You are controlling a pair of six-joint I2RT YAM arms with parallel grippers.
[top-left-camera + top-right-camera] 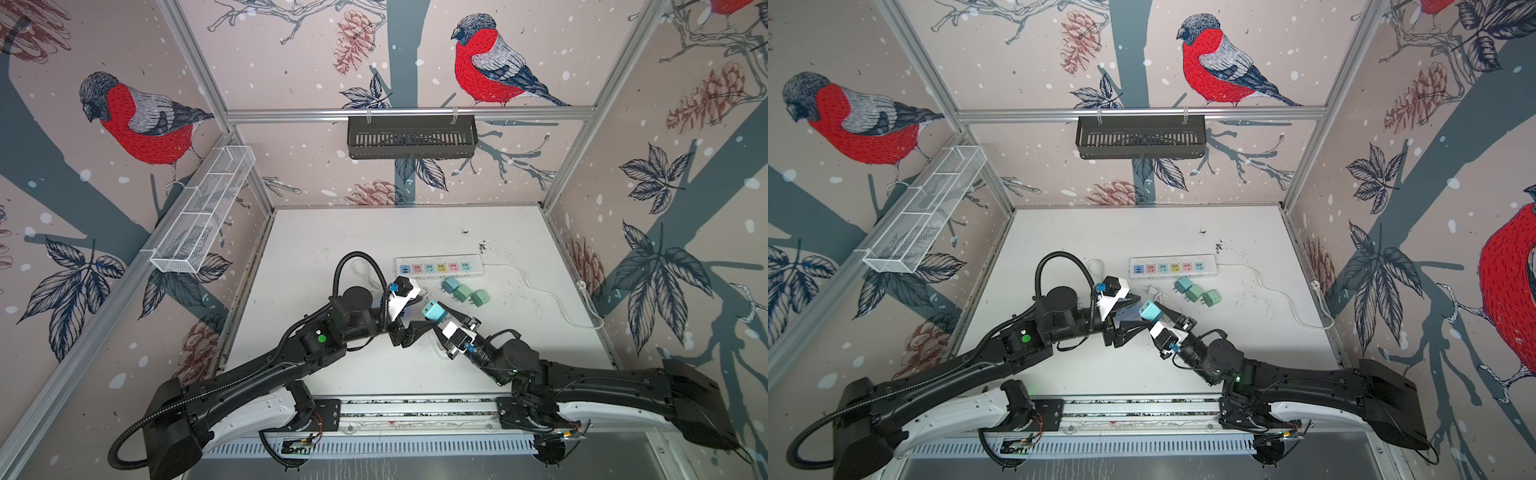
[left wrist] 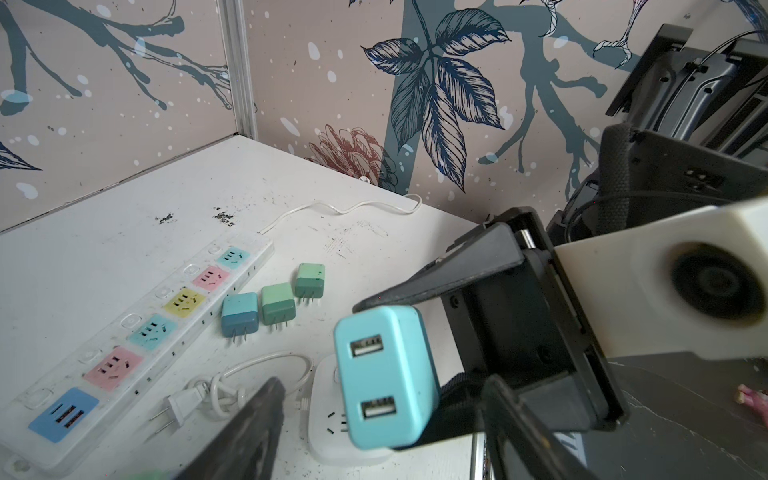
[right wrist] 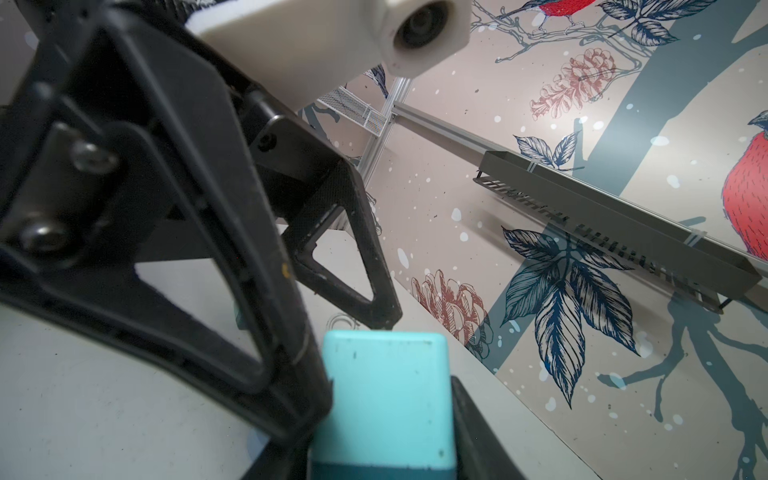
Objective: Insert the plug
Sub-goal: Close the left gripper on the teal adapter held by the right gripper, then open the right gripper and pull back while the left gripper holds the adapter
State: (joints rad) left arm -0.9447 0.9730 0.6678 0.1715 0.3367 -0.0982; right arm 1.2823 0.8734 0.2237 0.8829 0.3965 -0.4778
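The plug (image 1: 432, 311) (image 1: 1150, 311) is a light blue charger block with two USB ports, held up above the table in both top views. My right gripper (image 1: 437, 319) (image 3: 382, 436) is shut on its lower end. In the right wrist view the plug (image 3: 384, 390) fills the space between the fingers. My left gripper (image 1: 419, 313) (image 2: 382, 386) stands open around the same plug (image 2: 386, 374), one finger (image 2: 253, 432) well clear of it. The white power strip (image 1: 440, 266) (image 2: 137, 332) with coloured sockets lies behind.
Three small green-blue plugs (image 1: 462, 293) (image 2: 277, 303) lie in a row beside the strip. A white square socket (image 2: 328, 419) with a coiled cord and two-pin plug (image 2: 178, 409) lies under the grippers. The strip's cable (image 1: 552, 299) runs to the right wall.
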